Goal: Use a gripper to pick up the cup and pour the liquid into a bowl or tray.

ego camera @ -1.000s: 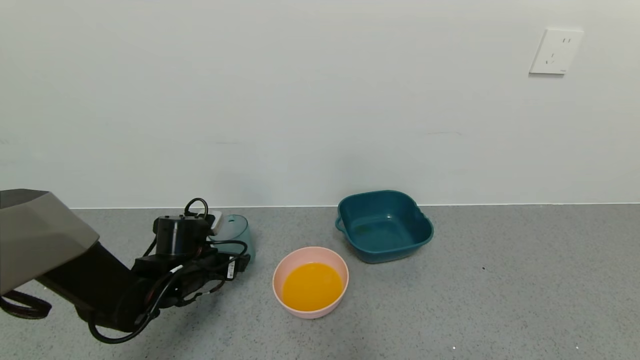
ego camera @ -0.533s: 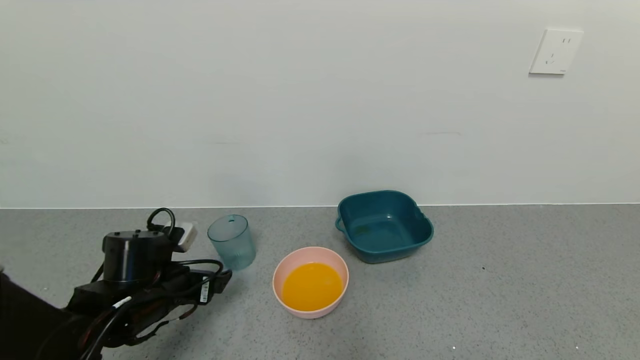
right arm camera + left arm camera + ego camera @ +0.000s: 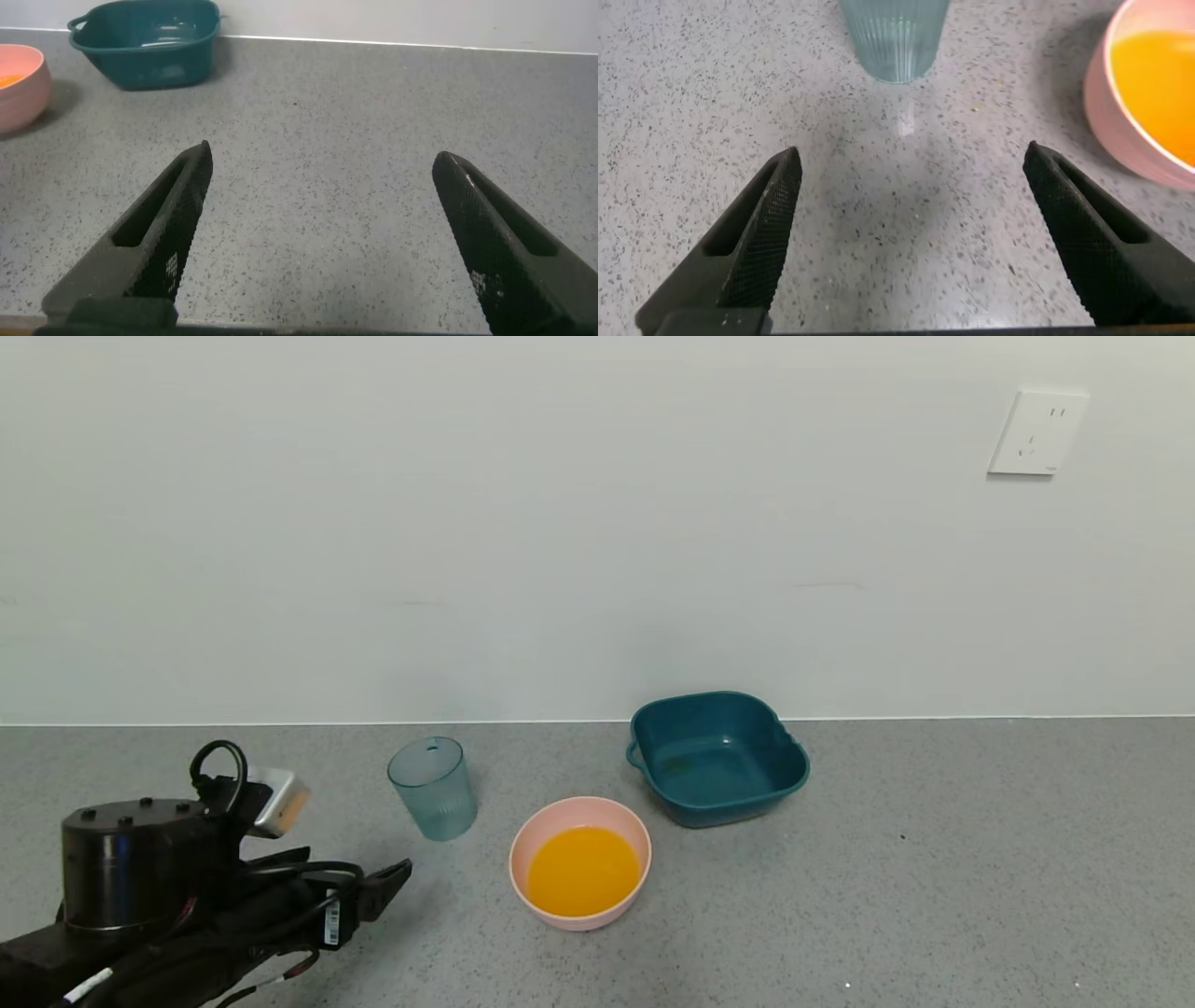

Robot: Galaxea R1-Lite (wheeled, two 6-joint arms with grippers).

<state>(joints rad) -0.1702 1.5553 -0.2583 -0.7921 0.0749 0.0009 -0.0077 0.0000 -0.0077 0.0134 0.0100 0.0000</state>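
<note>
The pale blue-green cup [image 3: 432,788] stands upright and looks empty on the grey counter; it also shows in the left wrist view [image 3: 894,35]. The pink bowl [image 3: 580,812] to its right holds the orange liquid [image 3: 583,871]; the bowl's rim also shows in the left wrist view [image 3: 1106,117]. My left gripper [image 3: 387,882] is open and empty, low at the front left, apart from the cup; its fingers [image 3: 761,233] spread wide over bare counter. My right gripper [image 3: 318,163] is open and empty over bare counter, out of the head view.
A dark teal squarish tray [image 3: 717,756] with handles stands behind and right of the bowl, near the wall; it also shows in the right wrist view [image 3: 145,42]. A wall socket [image 3: 1037,431] is at the upper right.
My left gripper has let go of the cup and drawn back toward the front left. The cup stays upright where it was set down.
</note>
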